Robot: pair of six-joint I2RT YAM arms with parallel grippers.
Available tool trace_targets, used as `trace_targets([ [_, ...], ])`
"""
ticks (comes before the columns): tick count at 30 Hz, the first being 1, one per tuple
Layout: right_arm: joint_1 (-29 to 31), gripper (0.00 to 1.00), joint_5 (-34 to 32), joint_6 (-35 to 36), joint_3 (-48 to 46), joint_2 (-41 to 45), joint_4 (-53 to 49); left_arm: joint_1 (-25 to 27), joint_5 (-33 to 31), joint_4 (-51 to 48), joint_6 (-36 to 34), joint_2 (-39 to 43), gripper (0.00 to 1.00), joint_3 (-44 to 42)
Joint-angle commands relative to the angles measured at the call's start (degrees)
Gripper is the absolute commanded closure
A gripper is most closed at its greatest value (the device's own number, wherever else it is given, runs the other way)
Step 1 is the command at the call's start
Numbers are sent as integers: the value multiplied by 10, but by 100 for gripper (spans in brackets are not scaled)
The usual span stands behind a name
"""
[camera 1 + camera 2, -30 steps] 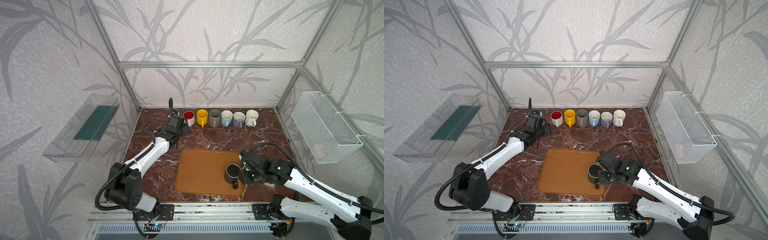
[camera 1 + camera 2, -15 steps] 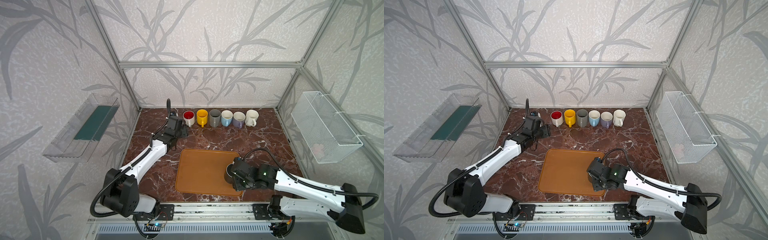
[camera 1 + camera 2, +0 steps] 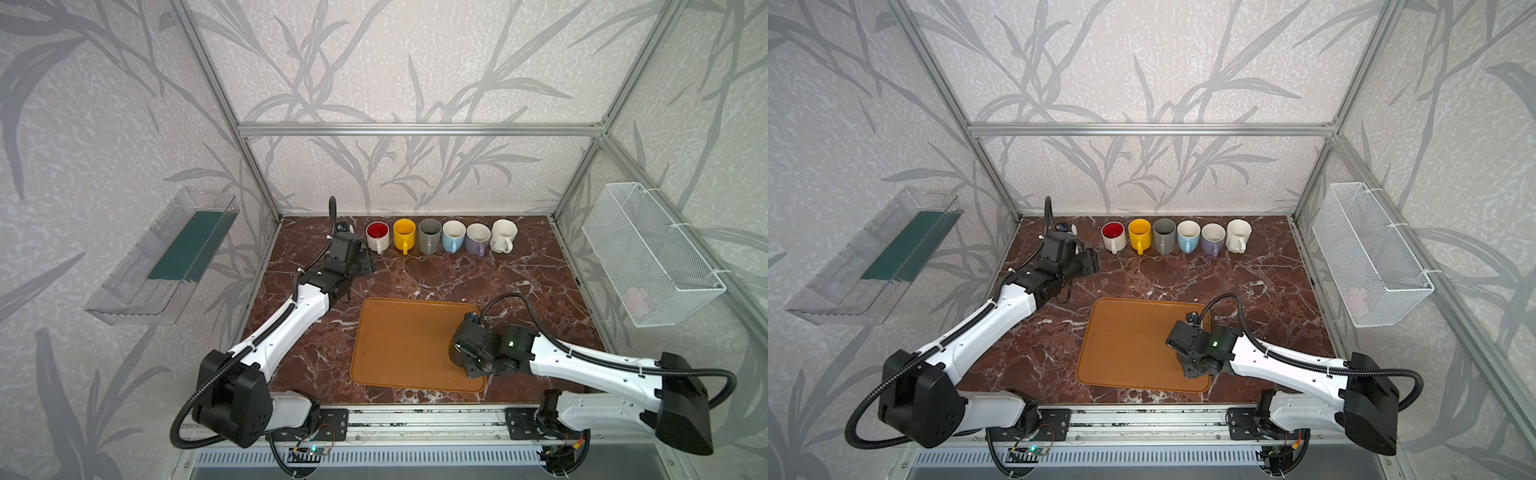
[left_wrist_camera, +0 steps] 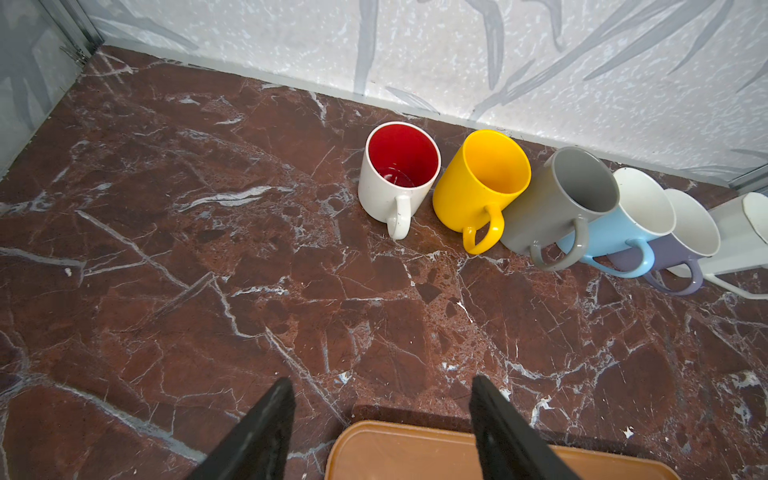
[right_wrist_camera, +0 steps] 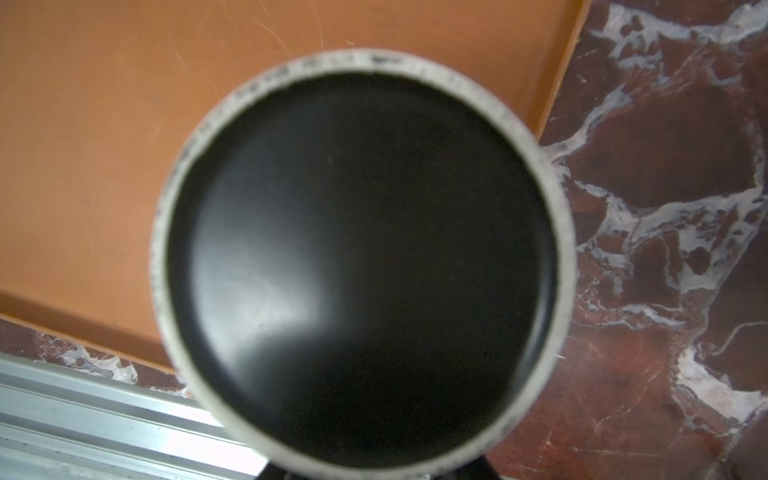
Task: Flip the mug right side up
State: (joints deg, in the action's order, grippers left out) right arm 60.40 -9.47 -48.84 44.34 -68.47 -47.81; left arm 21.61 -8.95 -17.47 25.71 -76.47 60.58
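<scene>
Scene: Two robot arms are working over a red marble tabletop inside a leaf-papered enclosure, with an orange tray lying toward the front rail.

Mug: The black mug is sitting on the tray, close to the tray's front corner on the right arm's side. The right wrist view is showing a pale, rough ring around a dark, shallow disc. That is reading as the mug's foot and base, so it appears to be standing upside down.

Right gripper: The right gripper is hanging directly above the mug, pointing down and covering nearly all of it in both top views. Its fingers are not showing clearly in any view, so it cannot be told whether they are gripping the mug or standing clear of it.

Left gripper: The left gripper is hovering over bare marble just beyond the tray's far edge. Its fingers are standing apart and holding nothing.

Background: Along the back wall, a row of six coloured mugs is standing mouth up, with handles facing the front.

Progress: By the look of it, the job is only getting under way. The right arm is in place over the mug, but the mug is not yet turned. A sure hold, a lift, the flip and a gentle set-down are all waiting.
</scene>
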Motion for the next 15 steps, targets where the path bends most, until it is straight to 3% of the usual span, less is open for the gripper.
trace_targets([
  [1,-9,65,-17,14,-1,-7,0,2,-15,-16,6,17,31,-10],
  [15,-39,78,3,52,15,-42,12,2,-23,-23,0,20,31,-9],
])
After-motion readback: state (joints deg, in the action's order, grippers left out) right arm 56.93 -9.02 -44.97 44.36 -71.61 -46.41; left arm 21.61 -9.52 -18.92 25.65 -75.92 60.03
